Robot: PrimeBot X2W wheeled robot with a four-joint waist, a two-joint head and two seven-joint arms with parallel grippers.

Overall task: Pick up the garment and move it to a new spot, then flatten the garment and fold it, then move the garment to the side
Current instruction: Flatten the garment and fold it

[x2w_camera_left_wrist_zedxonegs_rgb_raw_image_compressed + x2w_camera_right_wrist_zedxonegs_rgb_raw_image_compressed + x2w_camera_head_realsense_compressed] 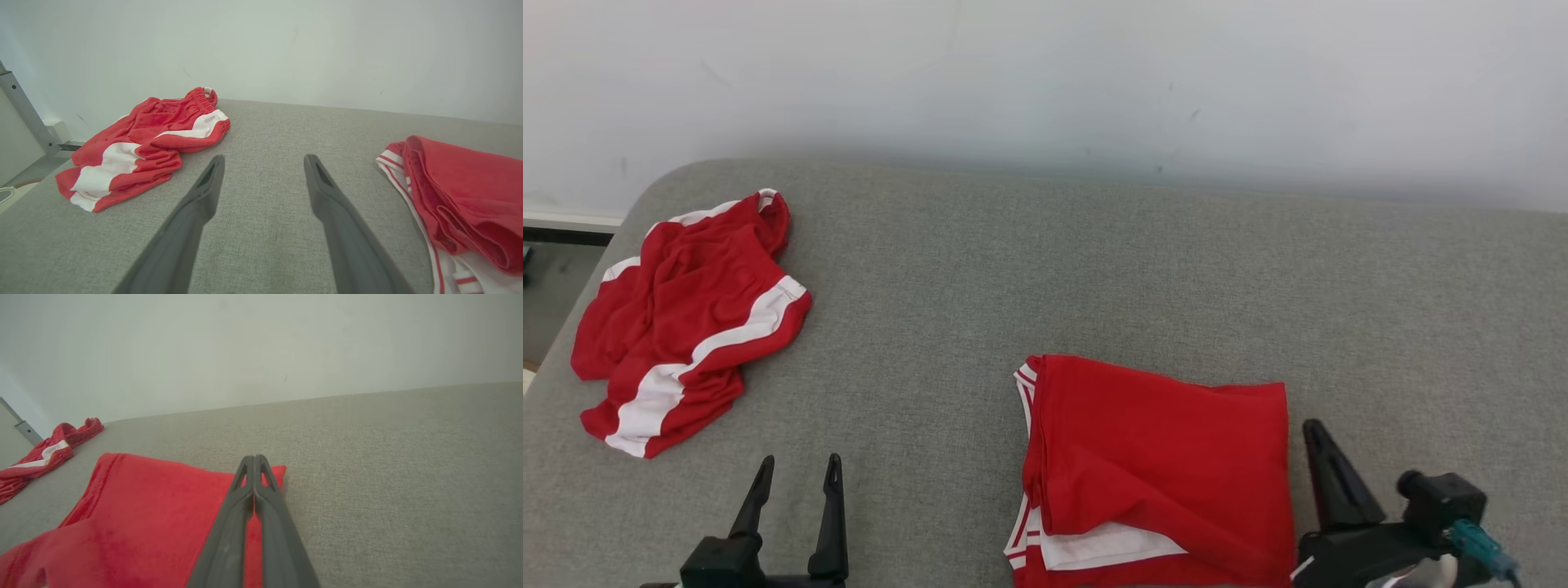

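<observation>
Red folded jersey point(1160, 457) lies on a grey table point(1094, 261), crumpled red-and-white shorts point(686, 318) well apart; the left gripper point(798, 467) is spread, the right gripper point(254, 459) pressed together at the jersey's edge.

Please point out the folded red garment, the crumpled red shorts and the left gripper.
Folded red cloth garment point(1168, 457), head view: top layer's middle.
Crumpled red-and-white cloth shorts point(682, 290), head view: red middle.
Left gripper point(799, 461), head view: midway between fingertips.
</observation>
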